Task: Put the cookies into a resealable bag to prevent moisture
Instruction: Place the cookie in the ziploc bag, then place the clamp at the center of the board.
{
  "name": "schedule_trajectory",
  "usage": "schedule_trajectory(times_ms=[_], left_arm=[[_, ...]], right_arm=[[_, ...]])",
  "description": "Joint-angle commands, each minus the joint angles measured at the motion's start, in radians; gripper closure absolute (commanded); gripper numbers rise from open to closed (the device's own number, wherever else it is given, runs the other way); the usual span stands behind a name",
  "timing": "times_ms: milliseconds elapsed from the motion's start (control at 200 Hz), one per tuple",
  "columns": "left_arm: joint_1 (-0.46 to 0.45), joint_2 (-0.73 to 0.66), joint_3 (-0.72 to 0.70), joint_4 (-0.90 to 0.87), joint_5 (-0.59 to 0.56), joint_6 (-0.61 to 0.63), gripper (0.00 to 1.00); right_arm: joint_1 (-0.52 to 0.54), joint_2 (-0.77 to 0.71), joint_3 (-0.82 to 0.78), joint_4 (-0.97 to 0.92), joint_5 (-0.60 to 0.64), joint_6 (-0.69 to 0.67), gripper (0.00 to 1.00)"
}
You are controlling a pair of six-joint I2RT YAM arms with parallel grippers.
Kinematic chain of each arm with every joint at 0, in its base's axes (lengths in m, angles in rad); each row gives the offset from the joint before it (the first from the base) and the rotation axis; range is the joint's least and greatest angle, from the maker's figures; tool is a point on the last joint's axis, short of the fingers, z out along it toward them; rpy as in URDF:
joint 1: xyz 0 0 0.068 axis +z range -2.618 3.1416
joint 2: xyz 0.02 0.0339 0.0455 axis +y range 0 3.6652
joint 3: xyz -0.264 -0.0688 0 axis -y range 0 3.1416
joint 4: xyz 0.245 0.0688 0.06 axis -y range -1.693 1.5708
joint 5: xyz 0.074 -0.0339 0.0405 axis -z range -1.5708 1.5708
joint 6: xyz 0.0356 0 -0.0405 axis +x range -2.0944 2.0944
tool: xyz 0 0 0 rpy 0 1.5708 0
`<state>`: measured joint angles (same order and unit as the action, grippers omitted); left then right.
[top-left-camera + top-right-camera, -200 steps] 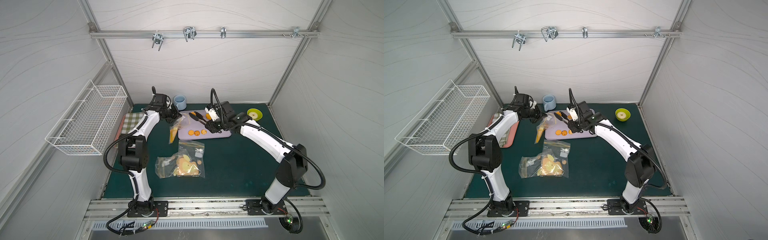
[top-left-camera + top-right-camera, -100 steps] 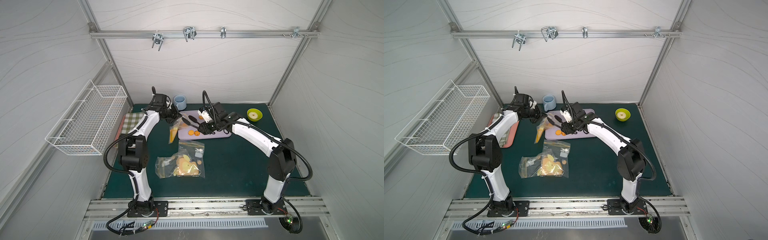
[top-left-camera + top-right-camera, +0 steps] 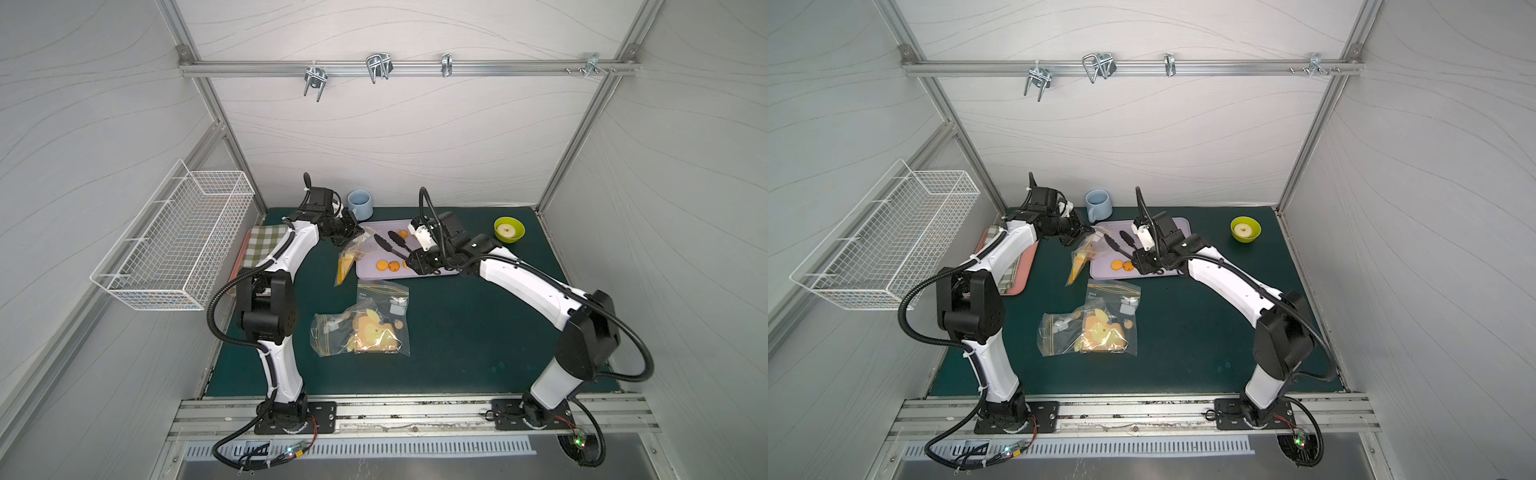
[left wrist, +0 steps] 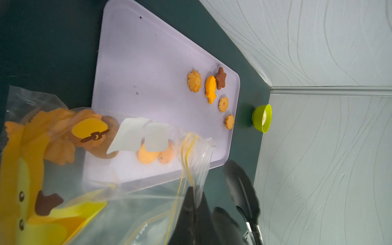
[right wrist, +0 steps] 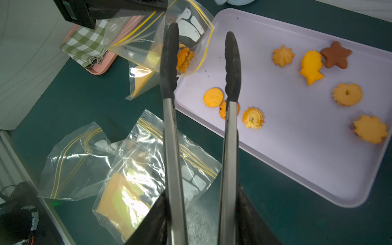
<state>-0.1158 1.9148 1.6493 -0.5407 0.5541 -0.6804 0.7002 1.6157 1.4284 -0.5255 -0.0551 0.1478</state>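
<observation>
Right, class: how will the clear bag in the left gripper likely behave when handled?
Probably floppy: the bag hangs creased and sagging from the left gripper. Likely light: one pinched edge carries it, cookies included. Its mouth may collapse, being thin film.

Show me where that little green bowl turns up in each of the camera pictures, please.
In a top view: the green bowl sits at the back, to the right of the lavender tray.
In a top view: same spot, to the right of the tray.
Left wrist: just past a corner of the tray.
Right wrist: not in it.
Shared landmark: the lavender tray, seen in all four views.
</observation>
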Motion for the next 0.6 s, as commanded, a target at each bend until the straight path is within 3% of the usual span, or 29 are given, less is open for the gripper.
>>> schedule_trajectory(times_ms=[0, 245, 435, 595], left_arm=[[0.007, -0.001, 0.043, 0.007, 0.006, 0.016, 1.0], [0.007, -0.012, 0.043, -0.003, -0.007, 0.024, 1.0], [0.01, -0.022, 0.05, -0.021, -0.026, 0.041, 1.0], [0.013, -0.032, 0.049, -0.022, -0.027, 0.042, 1.0]], right_arm=[[-0.03, -0.134, -0.051, 0.008, 0.136, 0.04, 0.53], [-0.033, -0.277, -0.193, -0.286, 0.386, 0.154, 0.53], [-0.023, -0.376, -0.376, -0.37, 0.366, 0.282, 0.54], [-0.021, -0.354, -0.467, -0.359, 0.367, 0.34, 0.54]])
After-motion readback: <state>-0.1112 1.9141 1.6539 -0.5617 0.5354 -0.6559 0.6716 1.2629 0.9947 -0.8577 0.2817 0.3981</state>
